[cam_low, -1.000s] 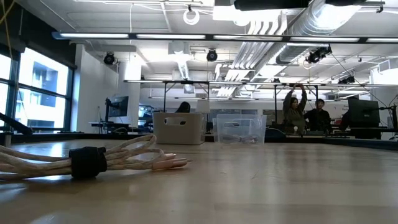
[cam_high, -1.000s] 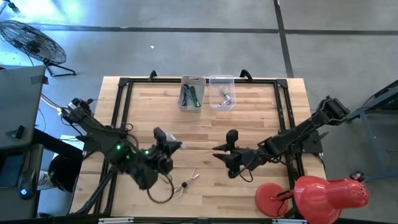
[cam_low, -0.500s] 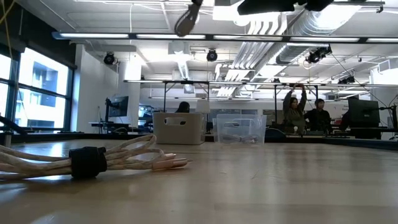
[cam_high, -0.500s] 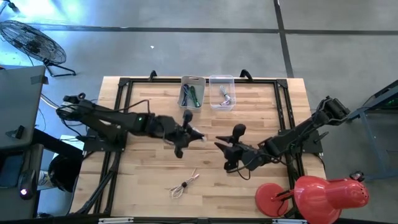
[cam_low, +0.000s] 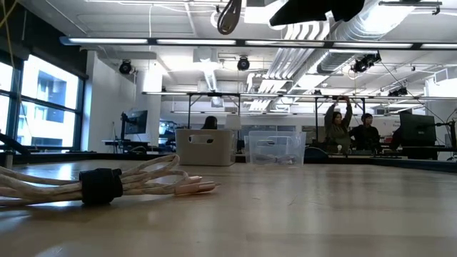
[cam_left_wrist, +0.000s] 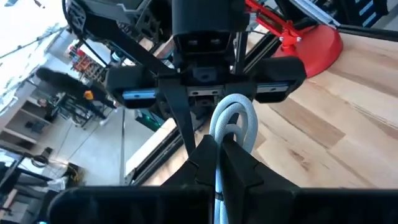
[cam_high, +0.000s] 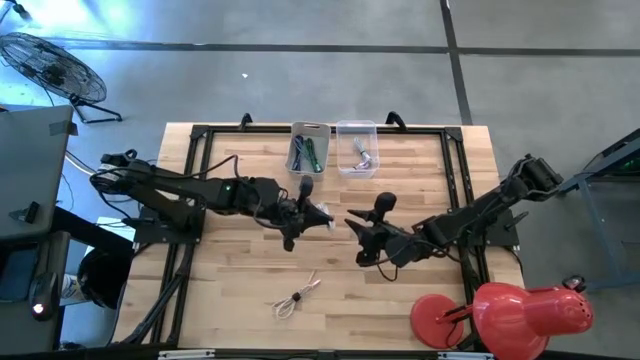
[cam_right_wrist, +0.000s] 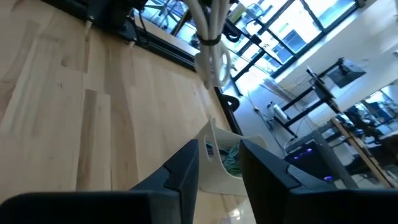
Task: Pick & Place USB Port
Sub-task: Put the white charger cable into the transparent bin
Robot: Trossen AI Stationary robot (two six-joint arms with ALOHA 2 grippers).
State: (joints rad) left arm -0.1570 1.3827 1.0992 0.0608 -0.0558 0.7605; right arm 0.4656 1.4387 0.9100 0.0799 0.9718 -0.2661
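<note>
A bundled white USB cable [cam_high: 320, 218] hangs in the air over the table's middle, with my left gripper [cam_high: 303, 213] shut on it. Its looped end [cam_left_wrist: 231, 121] sticks out past the fingertips toward my right gripper [cam_high: 358, 240]. That gripper faces it from the table's right, open and a little apart from it. From the right wrist view the bundle [cam_right_wrist: 210, 43] shows ahead of the open fingers [cam_right_wrist: 186, 165]. A second, pinkish coiled cable [cam_high: 296, 296] with a dark band [cam_low: 100, 187] lies flat on the table near the front edge. My left gripper pinches the white cable bundle between its two fingers [cam_left_wrist: 205, 155], just behind the looped end [cam_left_wrist: 224, 134]. The fingers come about level from the table's left and lie along the bundle. The cable is lifted clear of the table, with several strands together in the hold.
Two small bins stand at the far edge: a grey one [cam_high: 308, 150] with green cables and a clear one [cam_high: 357, 148] with a pale part. A red lamp [cam_high: 500, 312] sits at the near right corner. A black frame [cam_high: 195, 160] edges the table. People stand in the room behind.
My left gripper has swung from the near left of the table, close to the coiled cable, toward the far and right side to the table's middle. It has turned to point level at my right gripper, carrying the white cable clear of the table. My right gripper has turned its wrist slightly.
</note>
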